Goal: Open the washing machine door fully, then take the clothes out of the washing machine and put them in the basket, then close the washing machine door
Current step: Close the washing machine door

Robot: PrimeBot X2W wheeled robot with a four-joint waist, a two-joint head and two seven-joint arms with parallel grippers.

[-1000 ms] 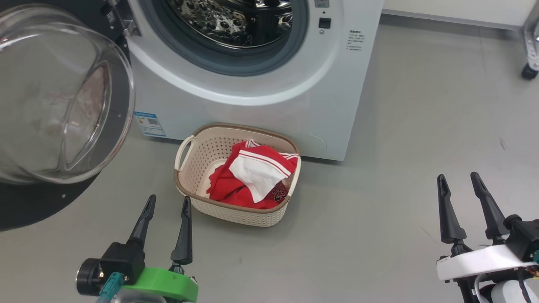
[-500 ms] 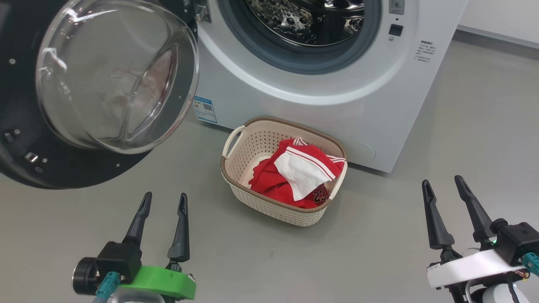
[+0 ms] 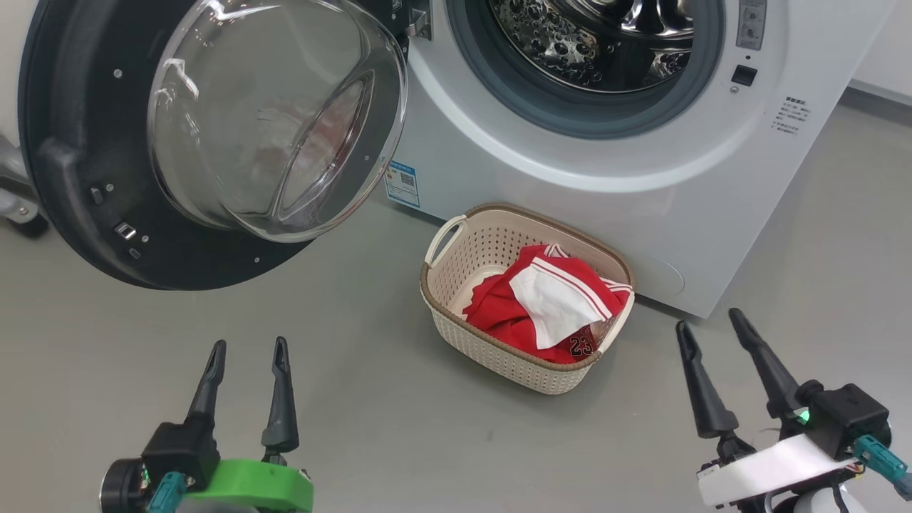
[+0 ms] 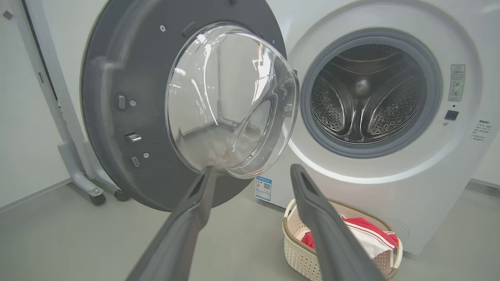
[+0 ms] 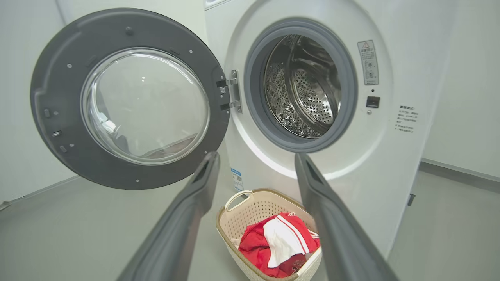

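The big white front-loading washing machine (image 3: 570, 192) stands on the smooth grey floor (image 3: 370, 413) with its perforated steel drum (image 3: 605, 35) open to view. Its large round door (image 3: 271, 121), with a black rim around a bulging clear glass bowl, hangs swung wide on the hinge at the drum's left edge. The small cream perforated plastic basket (image 3: 499, 356) with a brown rim sits on the floor just beside the machine's lower front edge. The red number 23 jersey and the red-and-white striped garment (image 3: 541, 306) lie heaped in it. The left gripper (image 3: 248, 343) hovers over the floor below the door, its long dark fingers spread wide and holding nothing. The right gripper (image 3: 708, 318) hovers to the basket's right, also wide and empty
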